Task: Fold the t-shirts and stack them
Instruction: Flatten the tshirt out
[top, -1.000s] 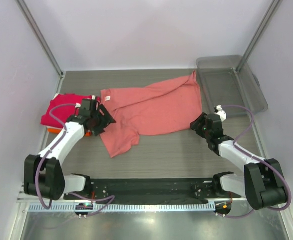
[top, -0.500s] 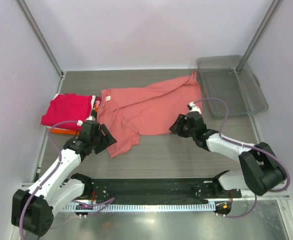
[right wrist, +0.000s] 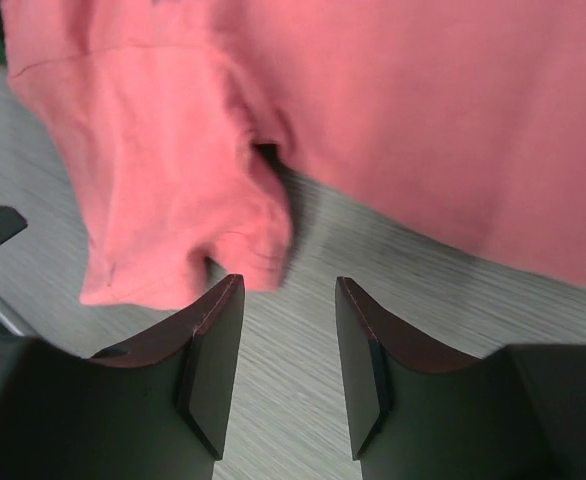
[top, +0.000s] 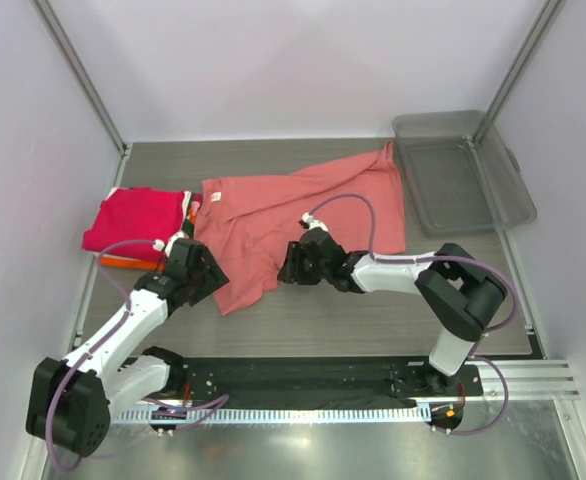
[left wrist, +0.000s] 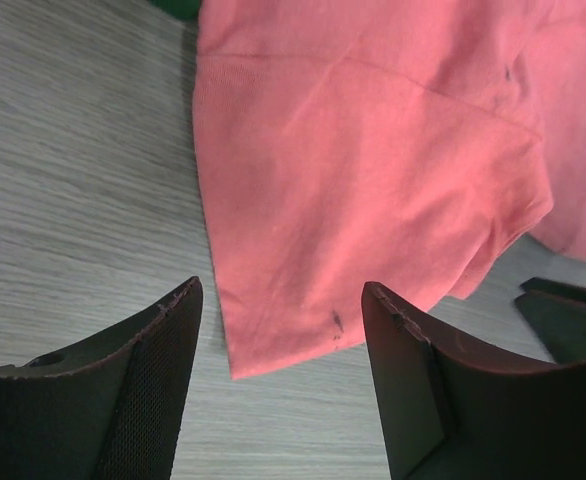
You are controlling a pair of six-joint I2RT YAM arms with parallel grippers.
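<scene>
Both claws stand apart, empty: left gripper (left wrist: 283,300) over the sleeve (left wrist: 373,200) hem of the coral t-shirt (top: 313,205) spread on the table (top: 373,310), right gripper (right wrist: 288,290) at that sleeve's other edge. Pinching one layer only, or too little hem, would likely bunch the sleeve.

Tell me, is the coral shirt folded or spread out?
Spread out, not folded. The coral shirt lies open and rumpled across the table, one sleeve sticking out toward the near edge.
</scene>
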